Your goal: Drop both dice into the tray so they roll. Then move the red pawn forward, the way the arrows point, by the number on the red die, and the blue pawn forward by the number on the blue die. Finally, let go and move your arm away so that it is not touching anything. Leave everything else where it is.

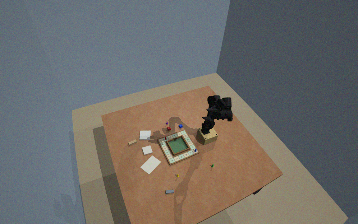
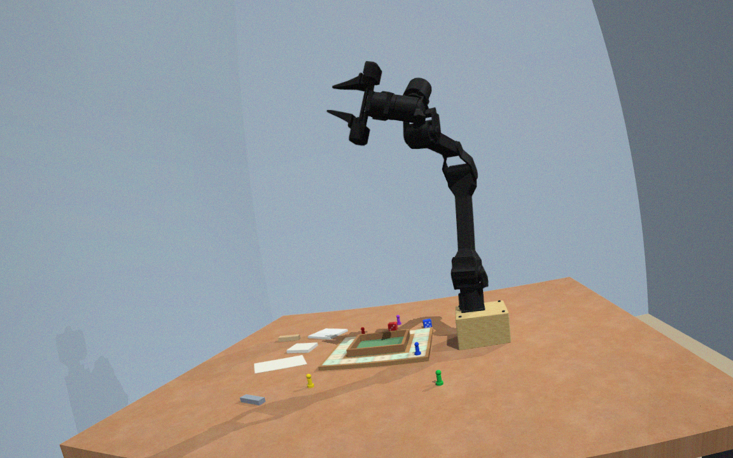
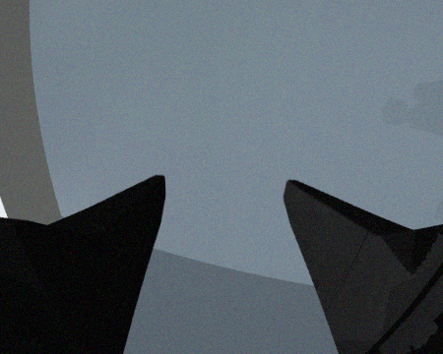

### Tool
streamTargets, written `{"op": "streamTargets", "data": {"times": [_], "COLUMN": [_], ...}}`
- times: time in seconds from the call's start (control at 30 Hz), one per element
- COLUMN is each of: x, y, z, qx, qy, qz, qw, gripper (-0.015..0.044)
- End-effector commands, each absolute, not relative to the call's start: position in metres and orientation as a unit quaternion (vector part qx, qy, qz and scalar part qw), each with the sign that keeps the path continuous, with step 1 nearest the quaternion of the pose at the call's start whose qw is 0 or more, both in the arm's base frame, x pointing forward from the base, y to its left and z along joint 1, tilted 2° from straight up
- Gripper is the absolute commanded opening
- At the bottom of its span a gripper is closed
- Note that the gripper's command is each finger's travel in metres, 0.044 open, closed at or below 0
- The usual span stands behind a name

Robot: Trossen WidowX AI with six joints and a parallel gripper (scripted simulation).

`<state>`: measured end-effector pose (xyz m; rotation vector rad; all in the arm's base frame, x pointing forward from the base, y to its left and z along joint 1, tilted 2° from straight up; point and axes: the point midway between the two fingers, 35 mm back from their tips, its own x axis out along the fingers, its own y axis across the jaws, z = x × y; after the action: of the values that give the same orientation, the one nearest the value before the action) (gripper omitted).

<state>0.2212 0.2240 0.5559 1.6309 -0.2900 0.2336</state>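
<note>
Arrowheads were printed on the pale green and cream squares of the game board (image 1: 170,162) (image 2: 373,360), and white pips were seen on the blue die (image 1: 180,126) (image 2: 426,323) and the red die (image 1: 168,128) (image 2: 392,326); no pip count could be read. Both dice were placed on the counter (image 1: 230,161) (image 2: 574,387), beyond the board's upper edge in the top view, outside the tray (image 1: 182,152) (image 2: 376,348). The red pawn (image 1: 165,138) (image 2: 363,330) was stood at the board's upper left, its base hidden by the tray in the exterior view; the blue pawn (image 1: 195,150) (image 2: 417,348) was stood at its lower right. The end effector (image 2: 329,98) (image 3: 225,187) was held partly open, high above the counter, with nothing gripped; its fingers were cut off by the wrist frame.
</note>
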Motion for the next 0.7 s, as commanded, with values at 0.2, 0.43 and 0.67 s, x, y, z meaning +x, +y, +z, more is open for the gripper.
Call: {"op": "streamTargets", "data": {"times": [0.2,0.43,0.67], "x": [0.295,0.371,0.439], "y": [0.227,0.201,0.146], "z": [0.521,0.468,0.397], "qx": [0.533,0.349,0.168], "qy": [-0.152,-0.118,-0.028], "qz": [0.054,-0.018,-0.090], "qw": [0.831,0.929,0.981], "gripper": [0.0275,0.0275,0.0275]}}
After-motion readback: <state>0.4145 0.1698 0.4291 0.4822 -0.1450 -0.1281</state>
